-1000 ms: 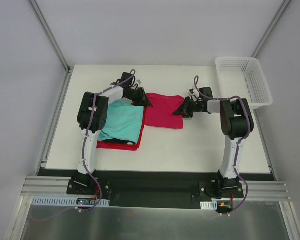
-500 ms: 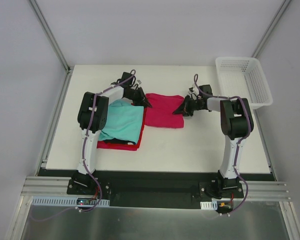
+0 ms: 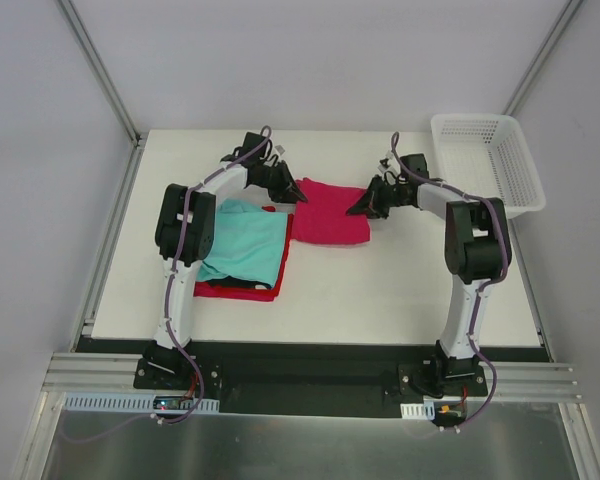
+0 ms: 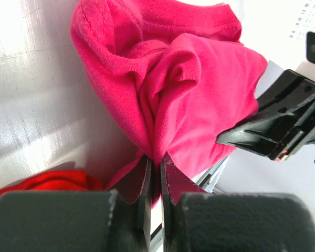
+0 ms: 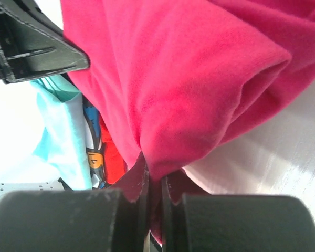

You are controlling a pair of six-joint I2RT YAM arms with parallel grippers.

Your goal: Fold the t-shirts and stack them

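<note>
The magenta-pink t-shirt [image 3: 332, 214] lies folded at the table's middle back. My left gripper [image 3: 299, 193] is shut on its left side; the cloth [image 4: 184, 89] bunches up from between the jaws. My right gripper [image 3: 358, 208] is shut on its right side; the cloth [image 5: 199, 84] fills that view. A folded teal t-shirt [image 3: 242, 243] lies on a red t-shirt [image 3: 235, 290] left of the pink one. In the right wrist view the teal [image 5: 58, 136] and red [image 5: 107, 157] shirts show, with a printed shirt edge between them.
A white mesh basket [image 3: 488, 162] stands at the table's back right corner. The white table [image 3: 380, 300] has bare surface in front of the pink shirt. Metal frame rails run along the table's left and near edges.
Both grippers have moved toward the back of the table, pulling the pink shirt's far edge with them. The teal and red stack has not moved.
</note>
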